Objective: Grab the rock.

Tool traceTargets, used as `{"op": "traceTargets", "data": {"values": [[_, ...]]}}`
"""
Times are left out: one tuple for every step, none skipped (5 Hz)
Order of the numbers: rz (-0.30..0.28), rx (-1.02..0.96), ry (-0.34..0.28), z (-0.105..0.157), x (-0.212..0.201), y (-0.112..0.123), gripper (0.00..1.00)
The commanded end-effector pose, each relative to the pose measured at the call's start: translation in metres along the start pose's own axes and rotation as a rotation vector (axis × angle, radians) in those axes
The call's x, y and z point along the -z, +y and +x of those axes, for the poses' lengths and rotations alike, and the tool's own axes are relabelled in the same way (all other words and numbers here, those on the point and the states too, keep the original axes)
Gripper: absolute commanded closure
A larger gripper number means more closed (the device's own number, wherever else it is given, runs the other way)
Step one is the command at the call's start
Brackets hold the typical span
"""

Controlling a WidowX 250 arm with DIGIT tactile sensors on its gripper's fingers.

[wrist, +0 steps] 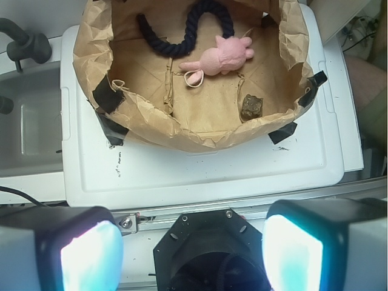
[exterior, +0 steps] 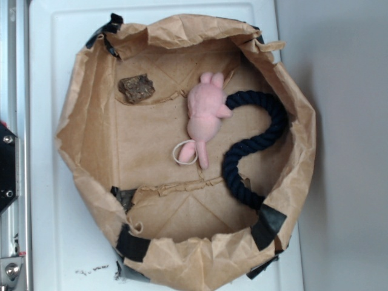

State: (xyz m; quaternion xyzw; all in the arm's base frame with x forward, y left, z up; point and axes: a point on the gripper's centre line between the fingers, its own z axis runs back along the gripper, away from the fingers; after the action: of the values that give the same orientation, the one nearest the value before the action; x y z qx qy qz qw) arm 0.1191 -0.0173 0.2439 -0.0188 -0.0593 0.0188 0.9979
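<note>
The rock point(exterior: 136, 88) lies on the floor of a crumpled paper bag point(exterior: 85, 121) whose walls are rolled down into a shallow basin, sitting on a white desk point(exterior: 48, 230). In the exterior view it sits near the upper-left wall, alone, well apart from the pink plush point(exterior: 205, 115) and the dark rope point(exterior: 257, 142) that curls to the plush's right; a small white ring point(exterior: 185, 153) lies by the plush's foot. In the wrist view the rock point(wrist: 251, 107) shows close under the bag's near rim, to the right of centre, with the plush point(wrist: 221, 56) and rope point(wrist: 182, 36) farther in. The gripper point(wrist: 193, 248) is far back from the bag, outside it and over the desk's edge rail, and its two fingers point(wrist: 91, 254) stand wide apart with nothing between them: released and empty. So the work looks to be at its very start, the approach not yet made. The next move, as I judge it, calls for carrying the gripper forward over the near rim, a little to the right in the wrist view, until the rock sits between the fingers, then lowering inside the bag wall and closing. The rim stands up just beside the rock, so the descent must clear the paper and come down on the inner side of it; a finger landing on the wall could crush or drag the bag. The rock is small and blocky, so the fingers should straddle it squarely and go low, close to the bag floor.
</note>
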Motion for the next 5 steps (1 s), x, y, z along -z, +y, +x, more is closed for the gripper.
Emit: {"op": "traceTargets", "data": {"values": [[0.0, 0.0, 0.0, 0.0, 0.0, 0.0, 0.0], [0.019, -0.007, 0.04, 0.047, 0.009, -0.011, 0.0], [0.008, 0.036, 0.029, 0.088, 0.019, -0.022, 0.0], [-0.015, 0.155, 0.004, 0.104, 0.023, -0.027, 0.0], [-0.015, 0.155, 0.004, 0.104, 0.023, -0.027, 0.0]]}}
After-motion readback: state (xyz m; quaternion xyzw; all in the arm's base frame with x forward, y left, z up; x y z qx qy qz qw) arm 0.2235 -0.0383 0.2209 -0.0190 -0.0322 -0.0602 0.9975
